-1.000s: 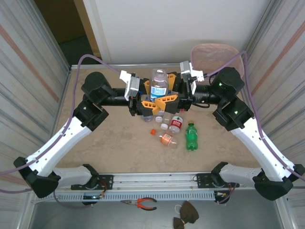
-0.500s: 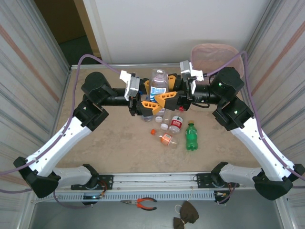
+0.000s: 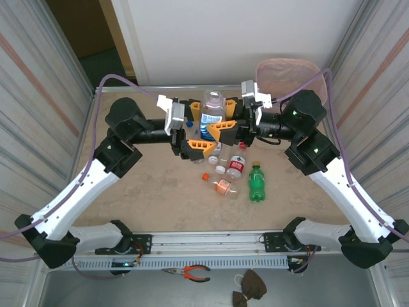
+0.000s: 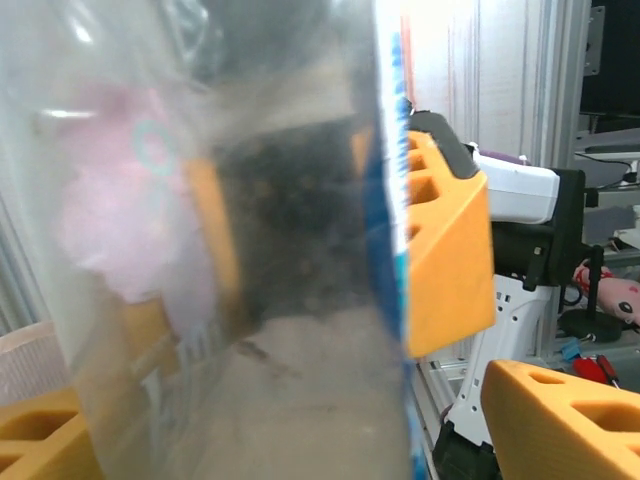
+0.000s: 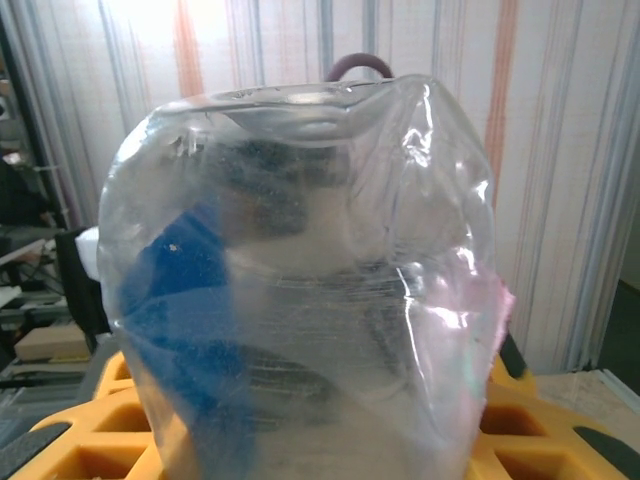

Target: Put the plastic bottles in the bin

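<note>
Top external view: the right gripper (image 3: 225,117) is closed on the clear bottle (image 3: 213,115) with the blue label. Its orange fingers press the bottle from both sides and hold it roughly upright over the middle of the table (image 3: 160,192). In the right wrist view the same bottle sits between those fingers and looks dented at the shoulder, so I judge the grip to be firm.

My left gripper (image 3: 197,126) stands wide, one finger on either side of the bottle. In the left wrist view its own fingertips (image 4: 565,420) sit well out at the bottom corners. I cannot see either of them pressing the plastic.

Just nearer to me than the grippers, a cluster of bottles lies on the table:
- the red-labelled bottle (image 3: 235,166)
- the green bottle (image 3: 256,183) beside it
- the small orange bottle (image 3: 222,187)
- a couple more tucked under the fingers, too crowded to count

The bin (image 3: 291,71) stands at the far right corner, behind the right arm and well apart from the held bottle. I cannot tell what is in it.

My judgement is that the task is only partly done: one bottle is in hand and not yet binned, and at least four are left on the table.
</note>
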